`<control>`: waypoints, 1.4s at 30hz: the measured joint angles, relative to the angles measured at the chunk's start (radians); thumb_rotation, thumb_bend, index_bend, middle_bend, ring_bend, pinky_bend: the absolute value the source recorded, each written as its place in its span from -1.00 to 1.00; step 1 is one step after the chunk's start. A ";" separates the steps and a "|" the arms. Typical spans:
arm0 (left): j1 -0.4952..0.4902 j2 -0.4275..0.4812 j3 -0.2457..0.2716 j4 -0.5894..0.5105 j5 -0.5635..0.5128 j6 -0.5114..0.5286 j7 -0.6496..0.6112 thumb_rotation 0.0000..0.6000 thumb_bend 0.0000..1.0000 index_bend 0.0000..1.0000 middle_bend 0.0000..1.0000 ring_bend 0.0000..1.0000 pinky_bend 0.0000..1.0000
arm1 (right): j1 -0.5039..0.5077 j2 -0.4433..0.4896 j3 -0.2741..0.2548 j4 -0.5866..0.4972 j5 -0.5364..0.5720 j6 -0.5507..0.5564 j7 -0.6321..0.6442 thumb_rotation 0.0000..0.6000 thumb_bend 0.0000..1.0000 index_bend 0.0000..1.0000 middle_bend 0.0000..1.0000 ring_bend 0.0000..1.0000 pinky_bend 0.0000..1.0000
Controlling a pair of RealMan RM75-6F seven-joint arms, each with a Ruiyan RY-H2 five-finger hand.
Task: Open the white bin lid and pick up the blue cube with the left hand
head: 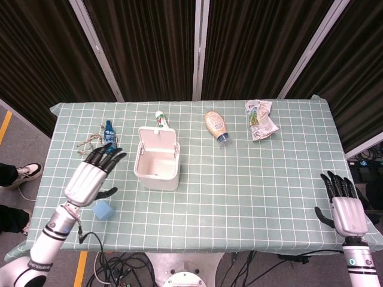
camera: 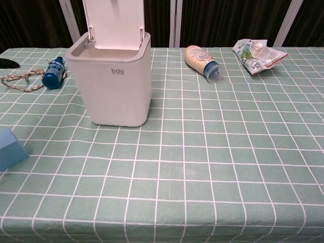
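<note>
The white bin (head: pixel 157 172) (camera: pixel 115 88) stands left of the table's middle with its lid (head: pixel 158 141) (camera: pixel 113 23) swung up and standing open at the back. Its inside looks empty in the head view. The blue cube (head: pixel 103 210) (camera: pixel 10 155) lies on the cloth near the front left edge. My left hand (head: pixel 91 177) hovers open to the left of the bin, just above and behind the cube, holding nothing. Only a dark fingertip (camera: pixel 7 63) of it shows in the chest view. My right hand (head: pixel 344 206) hovers open at the front right edge, far from everything.
A small blue bottle (head: pixel 109 134) (camera: pixel 53 72) and a tangle of cord (head: pixel 90 145) (camera: pixel 20 81) lie behind my left hand. A white bottle (head: pixel 160 116), a mayonnaise bottle (head: pixel 216 127) (camera: pixel 201 59) and a crumpled packet (head: pixel 260 118) (camera: pixel 256 54) lie along the back.
</note>
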 measured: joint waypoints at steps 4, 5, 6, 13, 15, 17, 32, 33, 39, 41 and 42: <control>0.073 0.031 0.043 -0.008 -0.040 0.026 -0.021 1.00 -0.79 -0.71 -0.71 -0.91 -0.63 | 0.003 -0.001 0.000 -0.003 -0.001 -0.003 -0.007 1.00 -0.56 -1.00 -1.00 -1.00 -1.00; 0.085 0.033 0.063 -0.004 -0.050 0.020 -0.034 1.00 -0.79 -0.71 -0.71 -0.91 -0.63 | 0.004 -0.001 0.000 -0.004 -0.001 -0.004 -0.009 1.00 -0.56 -1.00 -1.00 -1.00 -1.00; 0.092 0.033 0.080 0.002 -0.056 0.011 -0.044 1.00 -0.79 -0.71 -0.71 -0.91 -0.63 | 0.006 -0.002 0.001 -0.007 -0.001 -0.006 -0.012 1.00 -0.56 -1.00 -1.00 -1.00 -1.00; 0.119 -0.025 0.169 0.094 -0.074 -0.086 -0.123 1.00 -0.79 -0.71 -0.71 -0.91 -0.63 | 0.012 0.007 0.006 -0.027 -0.008 -0.001 -0.030 1.00 -0.56 -1.00 -1.00 -1.00 -1.00; 0.118 -0.047 0.179 0.121 -0.075 -0.114 -0.134 1.00 -0.79 -0.71 -0.71 -0.91 -0.63 | 0.013 0.013 0.008 -0.037 -0.010 0.002 -0.035 1.00 -0.56 -1.00 -1.00 -1.00 -1.00; 0.116 -0.063 0.186 0.137 -0.077 -0.138 -0.148 1.00 -0.79 -0.71 -0.71 -0.91 -0.63 | 0.013 0.019 0.009 -0.046 -0.012 0.005 -0.041 1.00 -0.56 -1.00 -1.00 -1.00 -1.00; 0.119 -0.132 0.194 0.251 -0.064 -0.158 -0.208 1.00 -0.75 -0.62 -0.59 -0.75 -0.42 | 0.016 0.023 0.008 -0.055 -0.005 -0.002 -0.050 1.00 -0.56 -1.00 -1.00 -1.00 -1.00; 0.119 -0.136 0.193 0.257 -0.061 -0.157 -0.208 1.00 -0.75 -0.61 -0.58 -0.74 -0.38 | 0.016 0.023 0.007 -0.056 -0.005 -0.002 -0.051 1.00 -0.56 -1.00 -1.00 -1.00 -1.00; 0.109 -0.156 0.185 0.283 -0.069 -0.181 -0.220 1.00 -0.73 -0.53 -0.55 -0.67 -0.21 | 0.014 0.025 0.006 -0.058 -0.003 0.000 -0.052 1.00 -0.56 -1.00 -1.00 -1.00 -1.00; 0.107 -0.162 0.182 0.290 -0.070 -0.184 -0.225 1.00 -0.72 -0.52 -0.54 -0.64 -0.17 | 0.014 0.025 0.006 -0.058 0.000 0.000 -0.051 1.00 -0.56 -1.00 -1.00 -1.00 -1.00; 0.107 -0.164 0.181 0.291 -0.070 -0.183 -0.229 1.00 -0.70 -0.50 -0.52 -0.62 -0.13 | 0.014 0.026 0.006 -0.057 0.001 -0.002 -0.050 1.00 -0.56 -1.00 -1.00 -1.00 -1.00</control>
